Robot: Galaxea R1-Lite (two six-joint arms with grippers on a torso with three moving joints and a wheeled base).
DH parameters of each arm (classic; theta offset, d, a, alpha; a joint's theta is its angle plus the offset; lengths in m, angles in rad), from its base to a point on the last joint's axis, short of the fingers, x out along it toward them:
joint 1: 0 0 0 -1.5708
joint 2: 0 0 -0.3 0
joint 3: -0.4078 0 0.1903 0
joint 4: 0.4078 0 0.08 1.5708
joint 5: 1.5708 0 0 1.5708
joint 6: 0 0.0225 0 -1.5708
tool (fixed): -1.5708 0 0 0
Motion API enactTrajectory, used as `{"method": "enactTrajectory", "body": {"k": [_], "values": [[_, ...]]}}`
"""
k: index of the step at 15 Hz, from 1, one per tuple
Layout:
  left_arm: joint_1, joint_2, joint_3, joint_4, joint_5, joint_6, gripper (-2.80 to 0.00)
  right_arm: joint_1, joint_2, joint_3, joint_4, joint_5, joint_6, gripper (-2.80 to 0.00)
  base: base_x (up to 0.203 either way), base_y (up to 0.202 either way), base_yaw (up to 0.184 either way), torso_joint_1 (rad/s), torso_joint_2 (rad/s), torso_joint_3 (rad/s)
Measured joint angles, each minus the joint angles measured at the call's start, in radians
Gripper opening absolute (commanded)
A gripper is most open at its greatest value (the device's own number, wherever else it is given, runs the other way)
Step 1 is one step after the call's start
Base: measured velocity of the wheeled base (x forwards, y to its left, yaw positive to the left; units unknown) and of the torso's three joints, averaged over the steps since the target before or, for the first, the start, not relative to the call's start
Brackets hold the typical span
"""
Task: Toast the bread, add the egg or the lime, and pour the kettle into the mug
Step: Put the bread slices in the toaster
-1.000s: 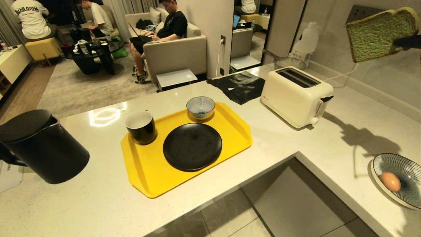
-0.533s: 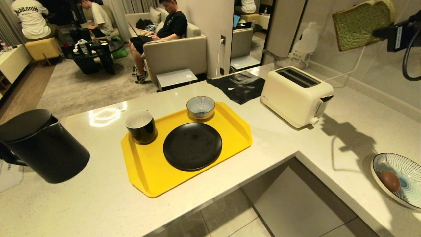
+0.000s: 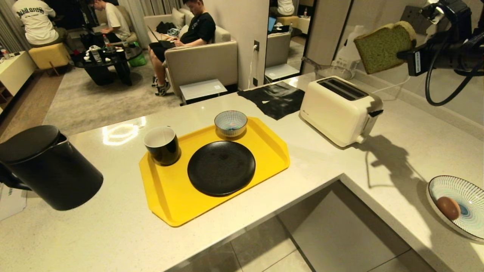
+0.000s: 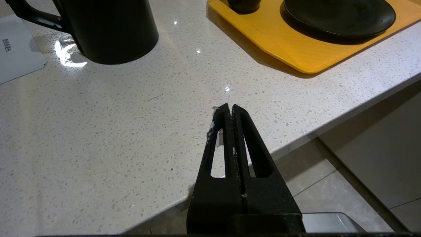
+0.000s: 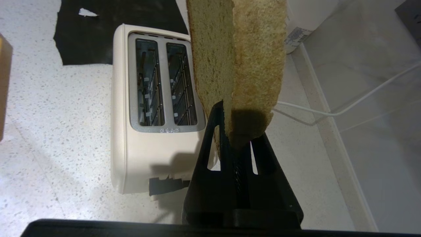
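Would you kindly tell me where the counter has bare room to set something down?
Bare counter lies between the kettle and the yellow tray, and between the toaster and the striped dish. The tray is crowded by the mug, black plate and small bowl.

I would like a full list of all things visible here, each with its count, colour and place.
bread: 1, green, in the air above the toaster
toaster: 1, cream, on the counter
tray: 1, yellow, on the counter
mug: 1, black, on the tray
plate: 1, black, on the tray
small bowl: 1, striped, on the tray
kettle: 1, black, counter's left end
egg: 1, brown, in the striped dish
people: 3, seated behind
left gripper: shut, empty
right gripper: shut on the bread
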Motion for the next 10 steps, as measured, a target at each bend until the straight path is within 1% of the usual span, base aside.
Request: {"method": "enactTrajectory", "body": {"k": [4,6,10], "values": [[-0.001,0.0,0.0,0.0,0.0,0.0,-2.8,0.011,0.021,0.0,-0.006,0.004,0.011,-2.8,0.0,0.0,0.0,0.0,0.0,0.0],[0.0,0.0,0.0,0.0,0.0,0.0,-2.8,-0.002,0.019,0.0,-0.002,0.011,0.024,-2.8,0.0,0.0,0.0,0.0,0.0,0.0],[0.0,0.0,0.0,0.0,0.0,0.0,-2.8,-0.014,0.017,0.001,0.002,0.015,0.026,-2.8,0.0,0.0,0.0,0.0,0.0,0.0]]}}
